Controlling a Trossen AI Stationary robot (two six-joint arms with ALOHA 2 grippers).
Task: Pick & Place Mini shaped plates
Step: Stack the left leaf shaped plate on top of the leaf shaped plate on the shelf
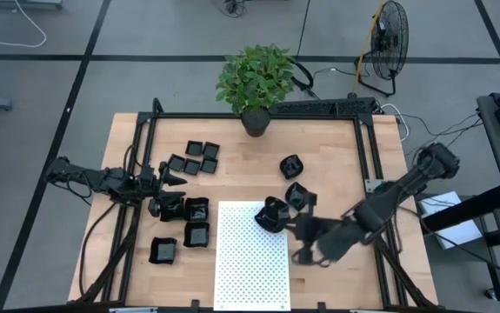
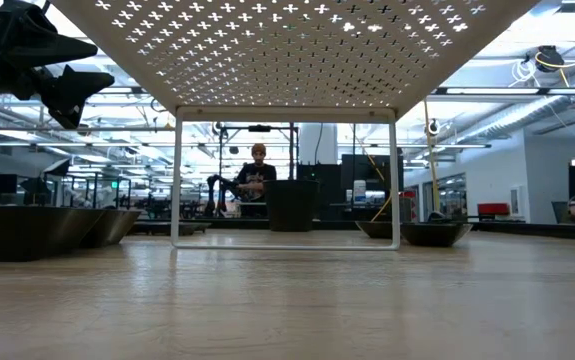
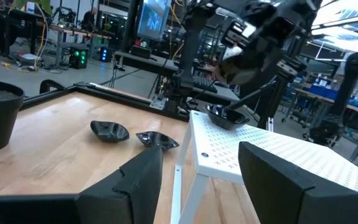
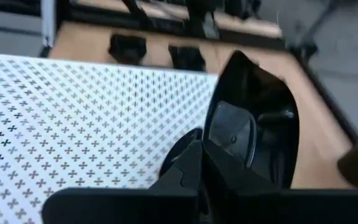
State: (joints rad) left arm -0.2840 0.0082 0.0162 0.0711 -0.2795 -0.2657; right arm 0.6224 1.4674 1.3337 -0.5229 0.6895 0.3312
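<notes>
Several mini shaped plates, small glossy black dishes, lie on the wooden table: a cluster (image 1: 193,159) and more (image 1: 196,222) at the left, and two (image 1: 290,165) (image 1: 299,198) right of centre. One plate (image 1: 271,215) (image 4: 253,124) (image 3: 225,117) sits on the far right corner of the raised white perforated mat (image 1: 250,261). My right gripper (image 1: 300,236) (image 4: 196,149) is shut on another one in the air beside the mat's right edge, just short of that plate. My left gripper (image 1: 180,180) (image 3: 197,180) waits open at the table's left, pointing level toward the mat.
A potted plant (image 1: 254,87) stands at the far edge. Black frame rails (image 1: 258,113) run around the table. The mat stands on thin legs (image 2: 177,180) with open space beneath. A person (image 2: 257,175) sits in the room far behind the table.
</notes>
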